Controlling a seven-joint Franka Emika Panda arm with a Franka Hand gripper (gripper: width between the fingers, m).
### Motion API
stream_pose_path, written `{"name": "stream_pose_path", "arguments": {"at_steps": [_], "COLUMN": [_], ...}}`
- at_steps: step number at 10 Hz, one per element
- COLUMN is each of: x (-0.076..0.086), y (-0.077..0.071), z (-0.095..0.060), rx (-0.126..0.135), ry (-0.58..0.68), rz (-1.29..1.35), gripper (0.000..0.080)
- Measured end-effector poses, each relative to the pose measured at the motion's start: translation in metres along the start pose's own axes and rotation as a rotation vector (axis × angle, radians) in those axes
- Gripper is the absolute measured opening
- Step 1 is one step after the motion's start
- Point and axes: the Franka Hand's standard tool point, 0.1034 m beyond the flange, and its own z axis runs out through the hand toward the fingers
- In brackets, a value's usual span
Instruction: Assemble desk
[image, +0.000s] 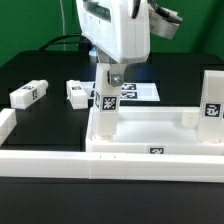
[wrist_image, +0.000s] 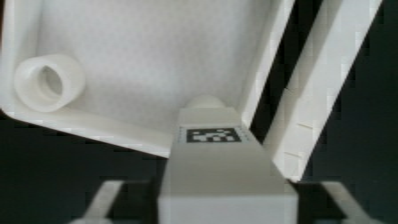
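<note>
The tray-like top (image: 150, 128) lies in the lower middle and right of the exterior view, on the black desk (image: 50, 122). Its front rim is just behind the long border rail (image: 50, 166), which crosses the bottom of the frame and turns back at the exterior view's left edge.

One tagged leg (image: 105, 110) stands upright at the top's front corner on the exterior view's left. The hand (image: 110, 76) comes down on it from the white arm that fills the upper centre. In the wrist view the fingers (wrist_image: 111, 200) sit on either side of this leg. I cannot tell whether they are pressing on it or standing just clear of it. From that camera the leg covers the corner it stands over. One round socket (wrist_image: 48, 82) at another corner shows open and bare, and the rail runs close alongside the top's raised rim.

A second upright leg (image: 212, 108) stands at the top's corner on the exterior view's right, tag facing the camera. Two loose legs lie on the black desk in the left middle of the frame: one far left (image: 30, 94) and one nearer the arm (image: 78, 92). The marker board (image: 138, 91) lies flat behind the leg under the hand, partly hidden by the arm.
</note>
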Motion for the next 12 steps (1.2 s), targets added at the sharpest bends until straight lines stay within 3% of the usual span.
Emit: {"name": "stream_pose_path", "arguments": {"at_steps": [1, 2, 9, 12], "x": [0.0014, 0.0016, 0.0016, -0.0016], "y": [0.0005, 0.0005, 0.0007, -0.0006], "z": [-0.0002, -0.0003, 0.0006, 0.0011], "rx": [-0.001, -0.001, -0.005, -0.037], "ry": [0.000, 0.000, 0.003, 0.028], "rz": [-0.079, -0.096, -0.597, -0.889], "gripper": [0.0531, 0.0612, 0.0649, 0.0649]}}
